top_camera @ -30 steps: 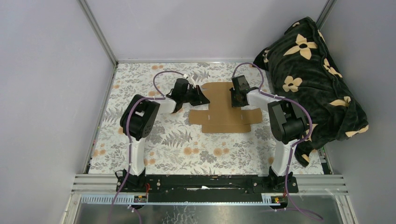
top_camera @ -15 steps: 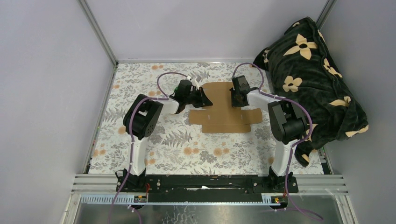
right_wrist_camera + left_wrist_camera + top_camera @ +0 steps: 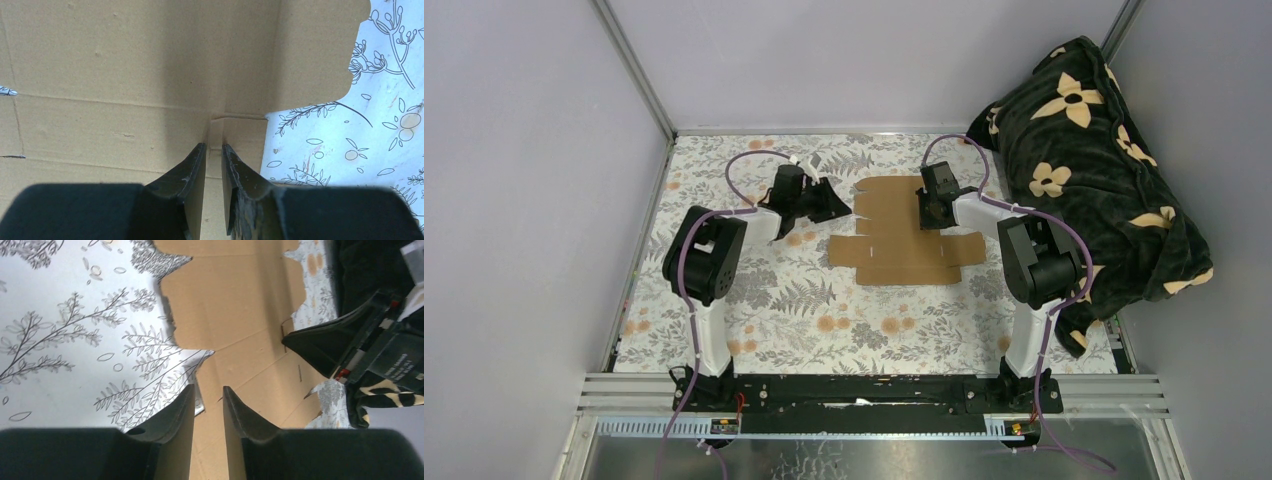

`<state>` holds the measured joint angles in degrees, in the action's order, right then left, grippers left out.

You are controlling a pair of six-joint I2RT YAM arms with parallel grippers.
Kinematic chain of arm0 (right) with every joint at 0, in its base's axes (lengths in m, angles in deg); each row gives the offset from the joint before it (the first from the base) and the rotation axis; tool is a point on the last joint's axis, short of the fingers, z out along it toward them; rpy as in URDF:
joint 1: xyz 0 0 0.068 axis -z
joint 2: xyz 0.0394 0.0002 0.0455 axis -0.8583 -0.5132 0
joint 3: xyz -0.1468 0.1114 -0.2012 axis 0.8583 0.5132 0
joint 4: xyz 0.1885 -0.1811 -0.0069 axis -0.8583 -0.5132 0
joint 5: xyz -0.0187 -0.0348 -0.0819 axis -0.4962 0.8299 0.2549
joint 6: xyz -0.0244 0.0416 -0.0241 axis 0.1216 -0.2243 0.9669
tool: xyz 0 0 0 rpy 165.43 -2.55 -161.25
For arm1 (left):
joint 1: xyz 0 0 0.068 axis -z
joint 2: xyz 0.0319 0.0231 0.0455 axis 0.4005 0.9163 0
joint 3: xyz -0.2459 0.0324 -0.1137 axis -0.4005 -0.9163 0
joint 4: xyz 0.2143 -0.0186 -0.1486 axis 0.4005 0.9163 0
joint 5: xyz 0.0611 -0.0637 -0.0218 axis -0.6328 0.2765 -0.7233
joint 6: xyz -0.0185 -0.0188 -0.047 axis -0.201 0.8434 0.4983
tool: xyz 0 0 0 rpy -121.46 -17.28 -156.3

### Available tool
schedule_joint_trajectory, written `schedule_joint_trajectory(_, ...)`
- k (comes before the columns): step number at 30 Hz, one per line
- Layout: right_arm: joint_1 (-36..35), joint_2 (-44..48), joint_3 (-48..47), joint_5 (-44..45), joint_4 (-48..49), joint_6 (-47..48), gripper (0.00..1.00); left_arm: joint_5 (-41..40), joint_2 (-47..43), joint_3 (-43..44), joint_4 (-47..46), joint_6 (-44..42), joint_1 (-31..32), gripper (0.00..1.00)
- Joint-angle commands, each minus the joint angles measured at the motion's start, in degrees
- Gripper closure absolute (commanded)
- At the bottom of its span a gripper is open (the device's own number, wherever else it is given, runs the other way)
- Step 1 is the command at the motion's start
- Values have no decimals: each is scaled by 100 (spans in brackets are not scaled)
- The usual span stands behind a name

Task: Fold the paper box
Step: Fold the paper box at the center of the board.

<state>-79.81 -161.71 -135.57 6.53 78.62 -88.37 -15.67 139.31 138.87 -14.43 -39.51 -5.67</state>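
While the paper box (image 3: 904, 245) lies flat and unfolded on the bench (image 3: 804, 300), it sits between my two grippers and a little nearer to my bases than either. It is a plain brown sheet. Its long axis runs side to side, from below my left gripper (image 3: 844, 210) across to below my right gripper (image 3: 932, 218). A narrower panel points away from me toward the far wall, and that panel fills the space between the two grippers.

My left gripper faces right toward the sheet with its tips just beside the panel's left edge. From the wrist I see its fingers (image 3: 182, 410) parted by a slim gap with nothing clamped, and brown card shows through the gap and beyond it. My right gripper points down at the panel's right edge. Its fingers (image 3: 192, 165) stand almost together over a crease. I cannot tell whether they pinch the card or only rest on it.

A second ago my left gripper was further right with its tips on the sheet's left edge and its jaws tighter. It has since backed off to the left and loosened, and its elbow has swung left too. The sheet has not shifted, and my right gripper has stayed as it was.

A dark flowered blanket (image 3: 1104, 180) is heaped to the right of my right gripper.
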Motion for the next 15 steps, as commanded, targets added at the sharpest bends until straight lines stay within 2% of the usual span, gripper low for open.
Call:
schedule_joint_trajectory(1,-155,-572,423,-820,-851,-194,75,-139,11,-62,202,-216,6,69)
schedule_joint_trajectory(4,-155,-581,406,-820,-864,-188,75,-201,122,-34,284,-242,4,74)
schedule_joint_trajectory(6,-155,-581,406,-820,-870,-184,75,-316,193,11,420,-283,8,84)
schedule_joint_trajectory(10,-155,-593,399,-820,-868,-176,75,-388,299,54,530,-308,8,92)
schedule_joint_trajectory(15,-155,-596,397,-828,-868,-179,75,-400,491,112,542,-266,8,94)
